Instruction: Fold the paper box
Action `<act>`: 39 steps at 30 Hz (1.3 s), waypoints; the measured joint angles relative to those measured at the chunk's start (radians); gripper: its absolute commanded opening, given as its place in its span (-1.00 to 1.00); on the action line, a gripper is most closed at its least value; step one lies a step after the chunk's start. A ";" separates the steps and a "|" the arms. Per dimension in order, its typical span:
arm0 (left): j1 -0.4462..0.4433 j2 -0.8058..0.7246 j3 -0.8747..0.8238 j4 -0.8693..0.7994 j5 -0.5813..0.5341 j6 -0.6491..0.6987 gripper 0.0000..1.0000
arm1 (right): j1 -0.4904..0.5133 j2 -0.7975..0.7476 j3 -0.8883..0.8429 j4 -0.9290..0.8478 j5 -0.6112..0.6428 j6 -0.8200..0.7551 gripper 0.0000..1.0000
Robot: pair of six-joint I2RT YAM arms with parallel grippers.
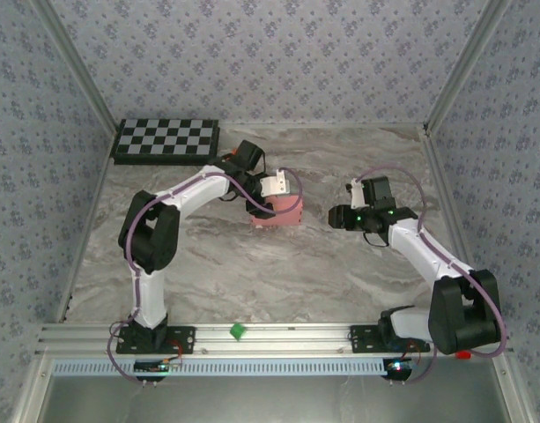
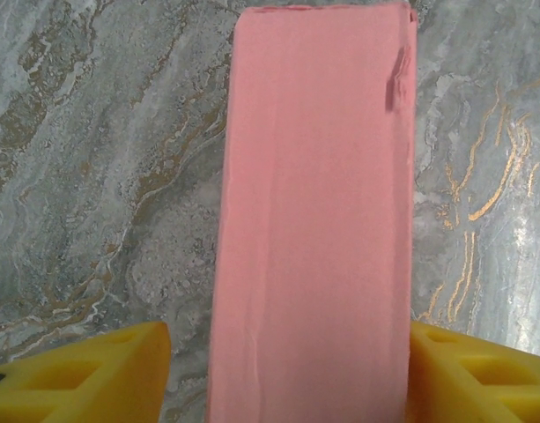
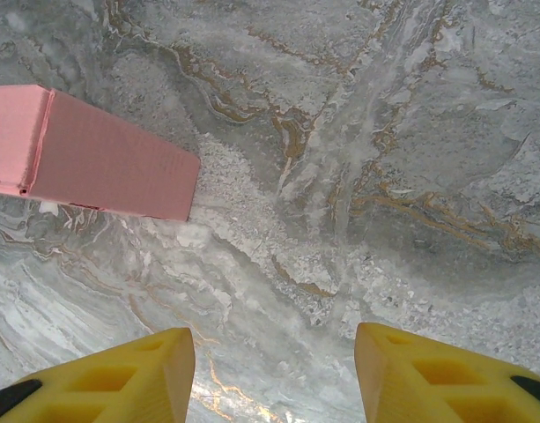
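Observation:
The paper box (image 1: 285, 216) is a closed pink rectangular box lying on the marble table near the middle. In the left wrist view the paper box (image 2: 314, 220) runs lengthwise between my yellow fingers. My left gripper (image 2: 287, 374) straddles its near end. The right finger (image 2: 481, 374) sits against the box's edge, while the left finger (image 2: 93, 374) stands a small gap away. In the top view my left gripper (image 1: 271, 199) hangs over the box's left end. My right gripper (image 1: 337, 214) hovers open to the right of the box over bare marble. From that wrist, the paper box (image 3: 102, 159) lies at the upper left, apart from my right gripper (image 3: 274, 370).
A black-and-white checkerboard (image 1: 166, 139) lies at the back left of the table. A small green block (image 1: 237, 331) rests on the front rail between the arm bases. Patterned walls close in the table on three sides.

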 measured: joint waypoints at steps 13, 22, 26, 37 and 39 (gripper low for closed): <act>0.000 0.001 -0.011 0.018 -0.004 -0.015 -0.07 | -0.016 0.000 -0.005 0.000 0.000 0.001 0.05; -0.011 -0.063 -0.084 0.056 -0.084 -0.018 -0.09 | -0.020 0.001 -0.005 0.000 0.000 0.008 0.05; -0.026 -0.101 -0.130 0.102 -0.145 -0.018 -0.12 | -0.024 0.006 -0.006 0.002 -0.001 0.011 0.05; -0.080 -0.156 -0.295 0.380 -0.360 -0.008 -0.12 | -0.029 0.015 -0.021 0.008 -0.002 0.019 0.05; -0.090 -0.158 -0.323 0.440 -0.403 0.002 -0.12 | -0.031 0.015 -0.022 0.008 -0.004 0.019 0.05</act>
